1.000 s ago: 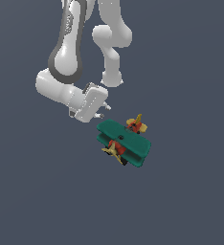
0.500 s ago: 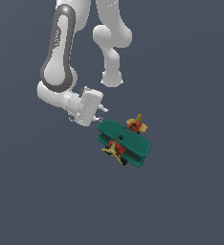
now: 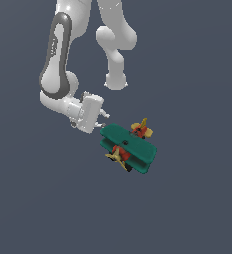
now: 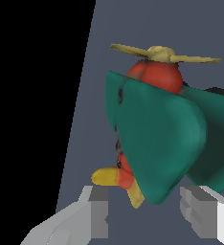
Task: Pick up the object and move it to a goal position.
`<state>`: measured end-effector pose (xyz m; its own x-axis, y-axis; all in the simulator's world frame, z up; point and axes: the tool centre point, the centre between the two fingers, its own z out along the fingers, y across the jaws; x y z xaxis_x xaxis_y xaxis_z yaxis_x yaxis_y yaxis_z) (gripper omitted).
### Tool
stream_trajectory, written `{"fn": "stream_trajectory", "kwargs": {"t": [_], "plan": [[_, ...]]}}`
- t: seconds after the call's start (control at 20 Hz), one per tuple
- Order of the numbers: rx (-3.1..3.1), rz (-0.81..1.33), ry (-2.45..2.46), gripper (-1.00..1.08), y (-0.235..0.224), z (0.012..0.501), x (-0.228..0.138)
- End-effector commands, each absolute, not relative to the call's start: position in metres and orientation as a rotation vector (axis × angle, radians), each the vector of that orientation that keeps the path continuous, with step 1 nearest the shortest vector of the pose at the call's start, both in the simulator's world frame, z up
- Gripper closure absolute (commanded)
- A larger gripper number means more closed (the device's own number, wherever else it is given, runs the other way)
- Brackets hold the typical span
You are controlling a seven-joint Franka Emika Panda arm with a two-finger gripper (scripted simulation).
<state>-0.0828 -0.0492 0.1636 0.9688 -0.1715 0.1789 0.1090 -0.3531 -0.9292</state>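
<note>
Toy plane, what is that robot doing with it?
A white robot arm is reaching for the toy plane, the one with green wings, a red body and a yellow propeller. Its hand is right beside one wing tip. In the wrist view the fingers are apart with the wing just ahead of them. Nothing is gripped yet, so the plane has not been picked up.

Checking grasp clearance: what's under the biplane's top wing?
Under the top wing of the biplane: the red body, a second teal wing, and the yellow propeller out front. Wheels show partly; the underside stays hidden. Gripper jaws are open, touching nothing.
</note>
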Motion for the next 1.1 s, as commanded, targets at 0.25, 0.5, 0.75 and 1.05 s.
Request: {"fn": "stream_trajectory", "kwargs": {"t": [0.25,0.5,0.75,1.05], "plan": [[-1.875,-0.313,0.061,-0.2,-0.051,0.159,-0.083],[-1.869,-0.325,0.062,-0.2,-0.051,0.158,-0.081],[-1.877,-0.341,0.053,-0.2,-0.051,0.156,-0.078],[-1.871,-0.348,0.062,-0.2,-0.053,0.148,-0.08]]}}
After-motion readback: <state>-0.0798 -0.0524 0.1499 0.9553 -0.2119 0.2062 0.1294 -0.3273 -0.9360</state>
